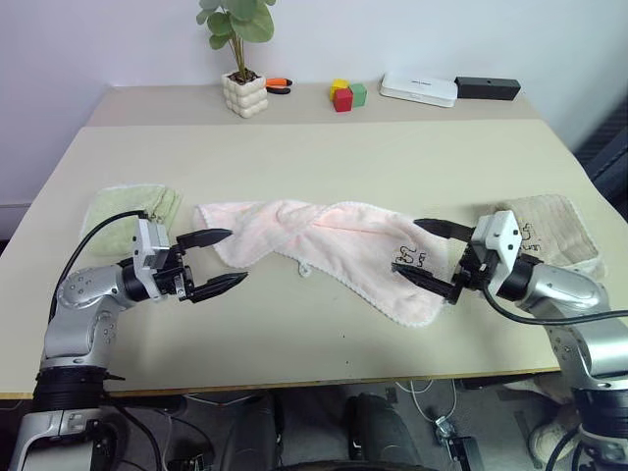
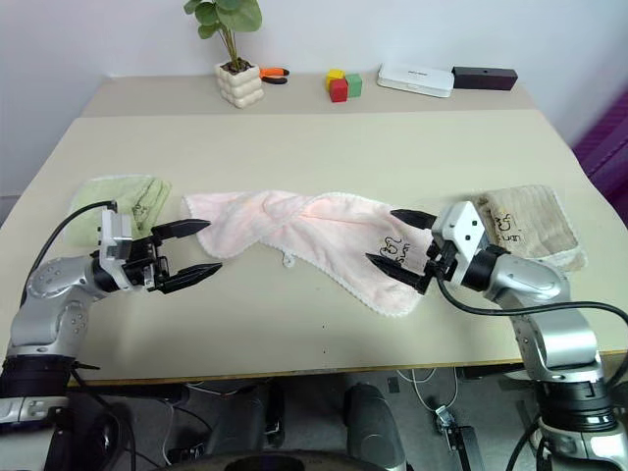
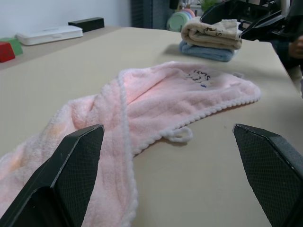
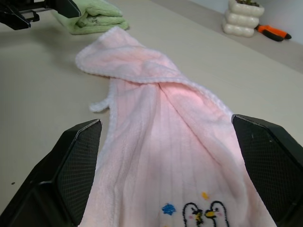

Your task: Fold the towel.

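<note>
Pincers agape (empty) beside towel

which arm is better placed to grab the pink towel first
Right, though narrowly. The right gripper is open with its fingers already straddling the printed end of the towel. The left gripper is open too, but sits just short of the towel's other end.

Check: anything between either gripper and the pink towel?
Nothing visible. The left gripper and right gripper are both open, one at each end of the pink towel.
</note>
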Controlling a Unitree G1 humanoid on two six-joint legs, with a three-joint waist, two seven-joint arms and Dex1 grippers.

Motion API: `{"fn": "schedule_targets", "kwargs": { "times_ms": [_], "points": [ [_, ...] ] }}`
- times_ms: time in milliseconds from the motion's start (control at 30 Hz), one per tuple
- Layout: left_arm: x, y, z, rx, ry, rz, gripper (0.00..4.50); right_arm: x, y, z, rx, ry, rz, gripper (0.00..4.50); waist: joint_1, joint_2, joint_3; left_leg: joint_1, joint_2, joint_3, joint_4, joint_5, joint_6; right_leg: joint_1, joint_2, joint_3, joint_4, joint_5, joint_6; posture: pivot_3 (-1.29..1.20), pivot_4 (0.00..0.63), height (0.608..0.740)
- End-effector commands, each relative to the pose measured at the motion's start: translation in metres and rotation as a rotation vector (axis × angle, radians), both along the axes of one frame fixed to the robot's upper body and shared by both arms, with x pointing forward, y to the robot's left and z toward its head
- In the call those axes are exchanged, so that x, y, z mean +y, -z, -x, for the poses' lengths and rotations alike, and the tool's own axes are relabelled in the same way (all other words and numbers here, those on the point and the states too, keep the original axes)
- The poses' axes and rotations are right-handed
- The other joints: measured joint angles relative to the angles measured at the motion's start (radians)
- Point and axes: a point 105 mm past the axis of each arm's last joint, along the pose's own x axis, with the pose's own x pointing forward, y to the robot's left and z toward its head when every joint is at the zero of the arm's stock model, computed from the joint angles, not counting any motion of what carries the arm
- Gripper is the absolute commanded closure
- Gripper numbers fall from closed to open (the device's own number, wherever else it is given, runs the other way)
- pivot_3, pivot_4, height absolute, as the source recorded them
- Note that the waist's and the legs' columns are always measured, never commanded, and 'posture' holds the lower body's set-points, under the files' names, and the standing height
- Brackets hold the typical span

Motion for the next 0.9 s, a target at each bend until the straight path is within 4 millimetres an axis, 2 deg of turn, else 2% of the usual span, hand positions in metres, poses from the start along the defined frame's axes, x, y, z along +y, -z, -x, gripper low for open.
{"fn": "schedule_targets", "kwargs": {
  "times_ms": [33, 233, 333, 433, 533, 633, 867, 900],
  "points": [
    [0.004, -0.008, 0.002, -0.045, -0.02, -0.011, 0.0, 0.004, -0.014, -0.005, -0.061, -0.017, -0.008, 0.03, 0.001, 0.0, 0.0, 0.0, 0.0, 0.0, 0.0, 0.0, 0.0, 0.0, 0.0, 0.0, 0.0, 0.0, 0.0, 0.0, 0.15, 0.735],
    [0.011, -0.007, 0.008, -0.066, 0.012, -0.107, 0.0, 0.011, -0.015, -0.006, -0.072, -0.017, -0.029, 0.03, 0.004, 0.0, 0.0, 0.0, 0.0, 0.0, 0.0, 0.0, 0.0, 0.0, 0.0, 0.0, 0.0, 0.0, 0.0, 0.0, 0.15, 0.735],
    [0.02, -0.004, 0.003, -0.109, 0.023, -0.242, 0.0, 0.012, -0.018, -0.008, -0.088, -0.006, -0.045, 0.03, 0.004, 0.0, 0.0, 0.0, 0.0, 0.0, 0.001, 0.0, 0.0, 0.0, 0.0, 0.0, 0.0, -0.001, -0.001, 0.0, 0.15, 0.735],
    [0.024, -0.005, -0.008, -0.121, -0.01, -0.258, 0.0, 0.015, -0.018, -0.009, -0.102, -0.004, -0.053, 0.03, 0.004, 0.0, 0.0, 0.0, 0.0, 0.0, 0.001, 0.0, 0.0, 0.0, 0.0, 0.0, 0.0, -0.001, -0.002, 0.0, 0.15, 0.735],
    [0.037, -0.005, -0.015, -0.144, -0.035, -0.294, 0.0, 0.037, -0.022, -0.011, -0.124, -0.017, -0.078, 0.03, -0.001, 0.0, 0.0, 0.0, 0.0, 0.0, 0.0, 0.0, 0.0, 0.0, 0.0, 0.0, 0.0, 0.0, 0.0, 0.0, 0.15, 0.735],
    [0.027, -0.005, -0.023, -0.14, -0.037, -0.293, 0.0, 0.043, -0.028, -0.009, -0.146, -0.032, -0.126, 0.03, 0.001, 0.0, 0.0, -0.001, 0.0, 0.0, 0.0, 0.0, 0.0, -0.001, 0.0, 0.0, 0.0, 0.0, 0.0, 0.0, 0.15, 0.735],
    [0.029, 0.003, -0.032, -0.085, -0.028, -0.309, 0.0, 0.067, -0.033, -0.007, -0.179, -0.043, -0.16, 0.03, 0.002, 0.0, 0.0, -0.001, 0.0, 0.0, 0.001, 0.0, 0.0, -0.001, 0.0, 0.0, 0.001, 0.0, 0.0, 0.0, 0.15, 0.735],
    [0.024, 0.005, -0.033, -0.068, -0.017, -0.306, 0.0, 0.067, -0.035, -0.007, -0.185, -0.041, -0.171, 0.03, 0.002, 0.0, 0.0, -0.001, 0.0, 0.0, 0.0, 0.0, 0.0, -0.001, 0.0, 0.0, 0.001, 0.0, 0.0, 0.0, 0.15, 0.735]
  ]
}}
